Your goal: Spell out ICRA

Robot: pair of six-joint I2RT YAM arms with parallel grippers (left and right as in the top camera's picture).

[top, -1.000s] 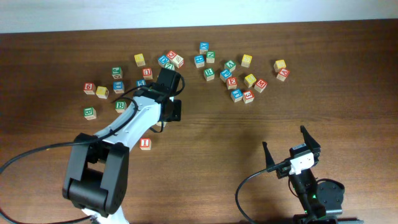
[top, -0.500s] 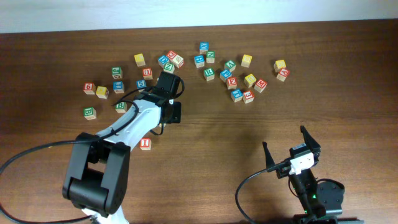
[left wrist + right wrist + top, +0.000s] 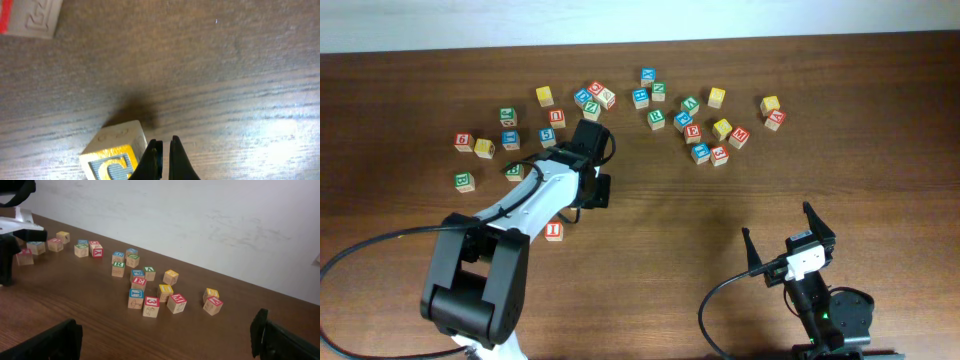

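The left fingers [image 3: 155, 162] are closed together and hold nothing. The yellow C cube [image 3: 112, 157] rests on the worktop [image 3: 225, 75] just beside them, toward the left edge of the wrist view. The right fingers [image 3: 280, 337] stand wide, well apart from it.

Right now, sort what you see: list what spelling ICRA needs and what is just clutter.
For the job:
- I block, set apart from the scatter
- yellow C block, beside the shut left gripper, not held
- R and A: too small to pick out here

Just lying about:
- red 3 block
- red E block
- red M block
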